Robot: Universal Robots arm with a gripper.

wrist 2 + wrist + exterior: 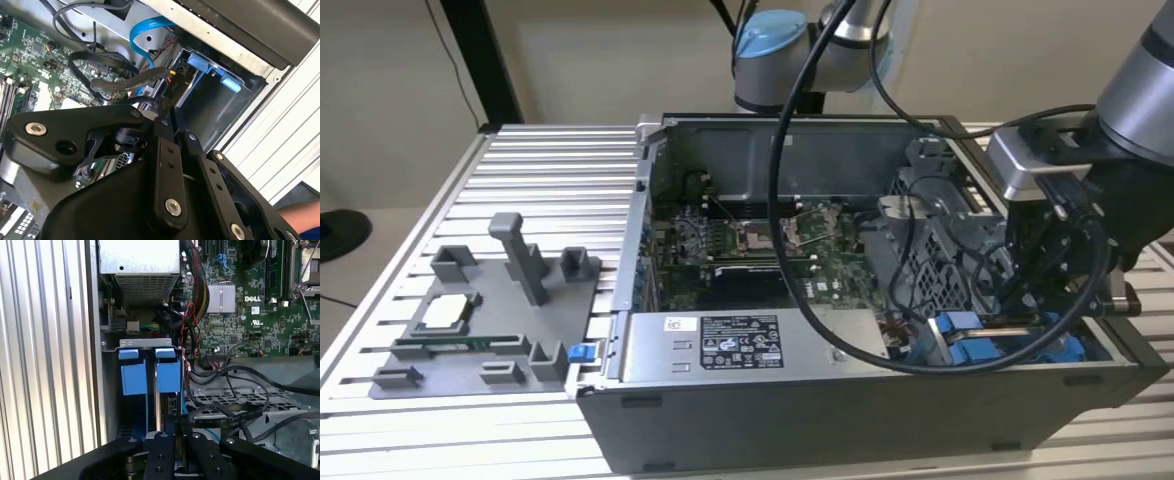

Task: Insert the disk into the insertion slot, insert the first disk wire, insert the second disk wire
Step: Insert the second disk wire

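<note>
On the exterior view's left we see a grey fixture tray (467, 335) on the bench (547, 160). Centre: open computer case (854, 420) with motherboard (747, 245) and power supply (740, 345). On the right our hand (174, 432) is down in the slot (149, 342) with blue clips; fingers (161, 450) pinched nearly together, on what we cannot tell. Disk is probably the upright slab (162, 412) there.

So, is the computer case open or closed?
Open: the computer case has no side cover, so the motherboard and the blue drive carriers lie exposed.
</note>
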